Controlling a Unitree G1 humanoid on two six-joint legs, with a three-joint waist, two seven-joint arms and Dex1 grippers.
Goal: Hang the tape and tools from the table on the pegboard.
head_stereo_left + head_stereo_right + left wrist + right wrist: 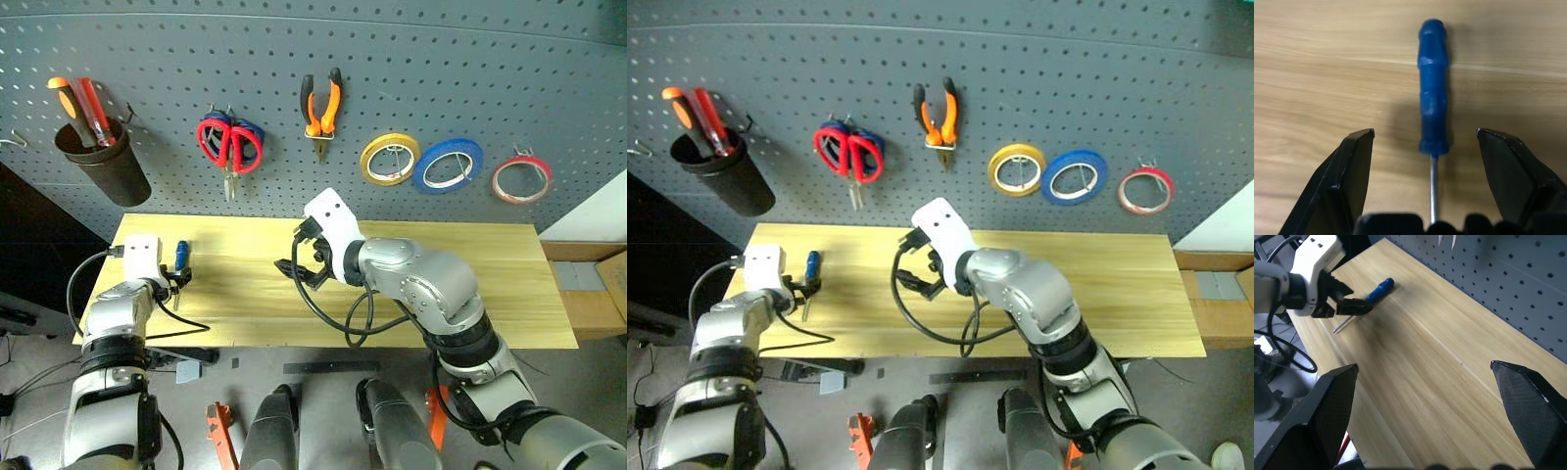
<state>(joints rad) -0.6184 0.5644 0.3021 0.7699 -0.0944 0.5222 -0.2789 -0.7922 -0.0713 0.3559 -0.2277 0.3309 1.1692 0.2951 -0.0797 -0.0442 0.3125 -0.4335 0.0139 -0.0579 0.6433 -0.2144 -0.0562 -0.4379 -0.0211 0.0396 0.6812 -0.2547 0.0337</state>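
Table: long light-yellow wooden tabletop [441, 284] with visible grain, running 9 to 3 o'clock below the board.
Pegboard: large dark grey perforated wall panel [441, 78] with metal hooks, behind the table toward 12 o'clock.
Screwdriver: small blue-handled screwdriver with thin steel shaft [1433, 93], flat on the table near its 9 o'clock end; handle toward the pegboard, shaft toward the front edge.
Left gripper: black two-fingered left gripper [1425, 142] low over the screwdriver, jaws spread wide, one finger on each side of the shaft and handle end, neither touching; nothing grasped.
Right gripper: black two-fingered right gripper [306, 264] above the middle of the table, pointing toward 9 o'clock, jaws fully released, empty.
Scissors: red-handled scissors with steel blades [221, 144] hanging on the pegboard at about 11 o'clock, a blue-handled pair [251, 137] just behind.
Pliers: pliers with orange-and-black handles [320, 110] hanging at 12 o'clock.
Tape: thin red ring of tape with pale core [522, 179] hanging toward 2 o'clock, beside a blue roll [448, 164] and a yellow roll [389, 158].
Cup: dark holder [103, 157] at 10 o'clock on the board, orange and red screwdrivers [83, 110] standing inside.
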